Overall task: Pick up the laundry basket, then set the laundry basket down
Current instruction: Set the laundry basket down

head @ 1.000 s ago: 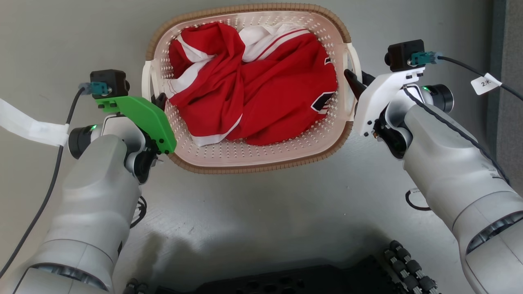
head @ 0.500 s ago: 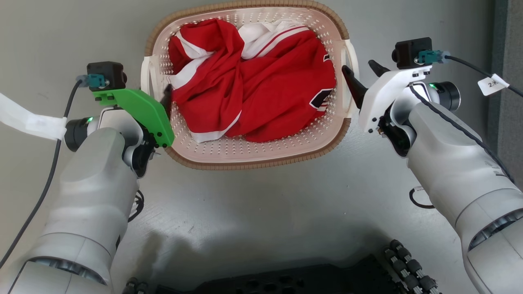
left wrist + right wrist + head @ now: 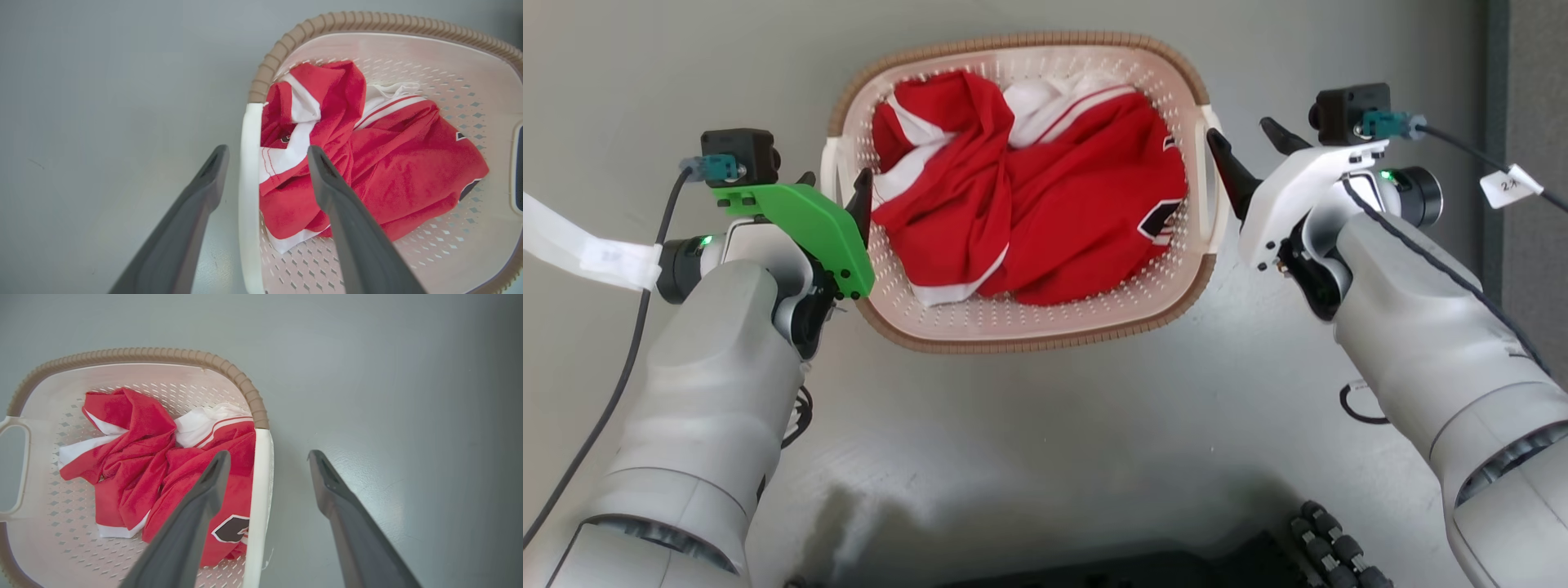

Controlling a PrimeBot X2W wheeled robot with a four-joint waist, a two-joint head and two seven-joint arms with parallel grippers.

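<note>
The laundry basket, cream and perforated with a brown woven rim, sits on the grey floor holding a red and white garment. My left gripper is open across the basket's left white handle, one finger over the garment and the other outside the wall. My right gripper is open the same way across the right handle. In both wrist views the handle bar lies between spread fingers with a gap on each side. The left wrist view shows the rim, as does the right wrist view.
Bare grey floor surrounds the basket. My dark base with its wheel rollers lies along the bottom edge. A darker strip runs down the far right. Cables trail from both wrists, and the left one carries a white tape strip.
Both grippers have opened and let go of the basket's handles. The basket now looks smaller and farther from the camera, and the whole picture has shifted a little.
</note>
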